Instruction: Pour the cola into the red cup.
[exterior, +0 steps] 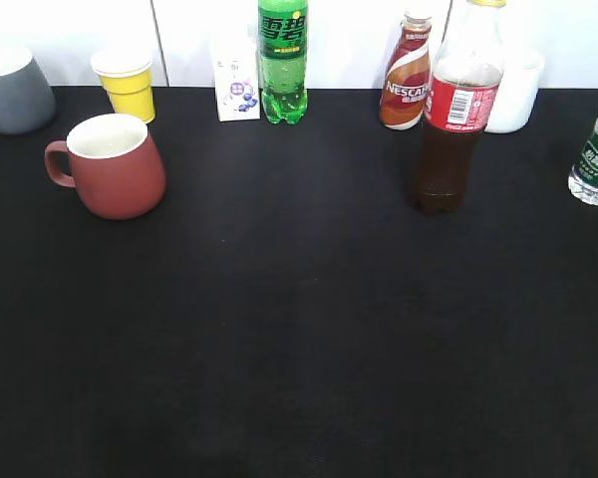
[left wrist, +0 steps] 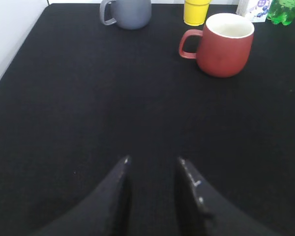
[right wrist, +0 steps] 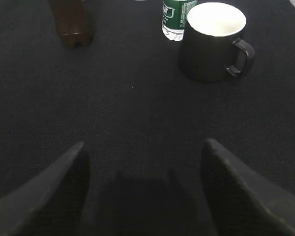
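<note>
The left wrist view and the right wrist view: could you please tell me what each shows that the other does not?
Only the left wrist view shows the red cup, grey mug, yellow cup and the narrowly parted left pincer. Only the right wrist view shows the cola base, a black mug, a green-labelled bottle and the wide-open right pincer. Both share the black tabletop.

- cola bottle [exterior: 456, 110] is showing dark brown liquid, a red-and-white label, a yellow cap.
- red cup [exterior: 115, 165] is showing brick red outside, white inside.
- table cloth [exterior: 299, 339] is appearing plain black.
- soda bottle [exterior: 283, 62] is showing green.
- small cup [exterior: 129, 84] is showing yellow.
- mug [left wrist: 129, 11] is showing grey.
- mug by the right arm [right wrist: 211, 43] is showing black with a white interior.
</note>
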